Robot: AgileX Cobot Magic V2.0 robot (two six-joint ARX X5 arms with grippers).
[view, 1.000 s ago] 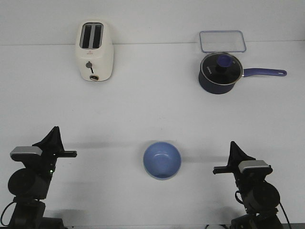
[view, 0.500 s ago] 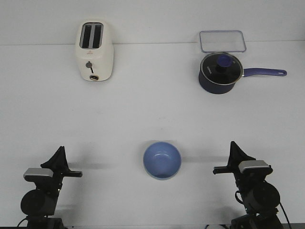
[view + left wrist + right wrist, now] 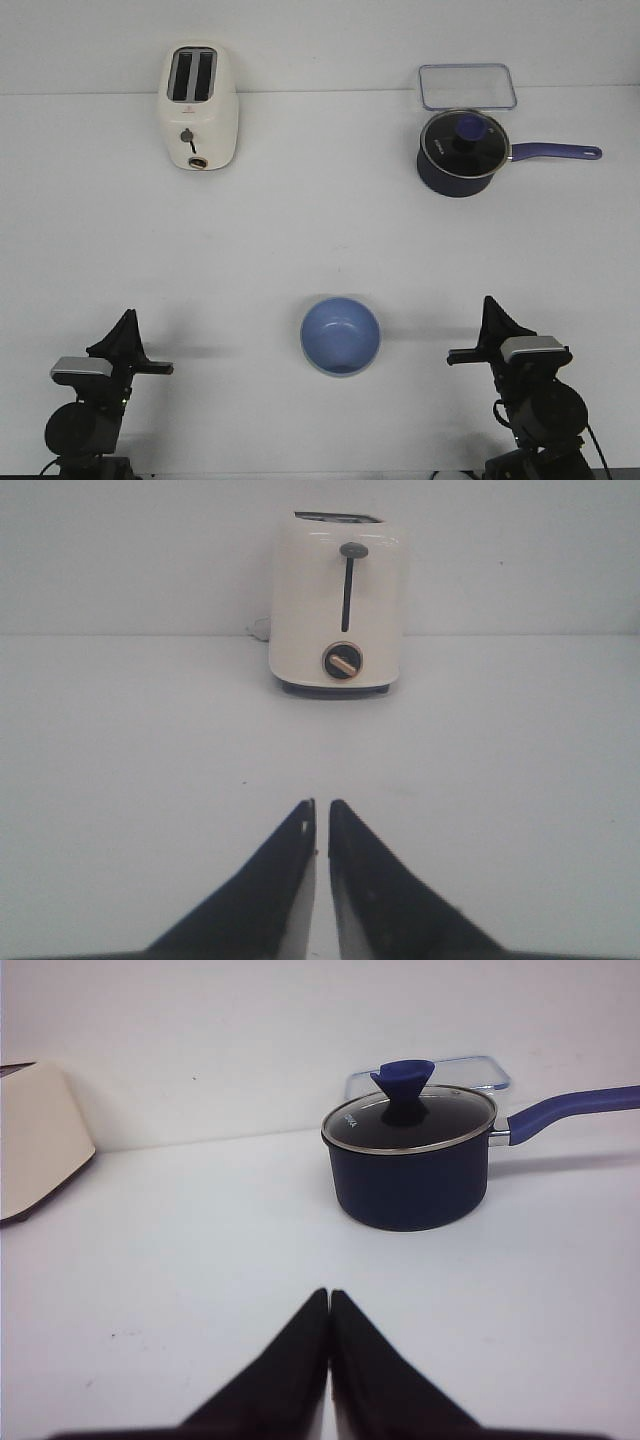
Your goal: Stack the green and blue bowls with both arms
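The light blue bowl (image 3: 340, 335) sits upright on the white table, at the front middle, between my two arms. A thin pale edge shows under its near side; I cannot tell whether that is the green bowl, which shows nowhere else. My left gripper (image 3: 127, 322) is low at the front left, well left of the bowl. In the left wrist view it (image 3: 321, 810) is empty, its jaws nearly touching. My right gripper (image 3: 491, 312) is low at the front right, right of the bowl. In the right wrist view it (image 3: 329, 1296) is shut and empty. Neither wrist view shows a bowl.
A cream toaster (image 3: 198, 107) stands at the back left and shows in the left wrist view (image 3: 340, 605). A dark navy saucepan (image 3: 460, 150) with a glass lid is at the back right, its handle pointing right, and shows in the right wrist view (image 3: 410, 1160). A clear lidded container (image 3: 467, 86) lies behind it.
My left arm has drawn back and down towards the front edge, then settled. The right arm and the blue bowl have not moved.
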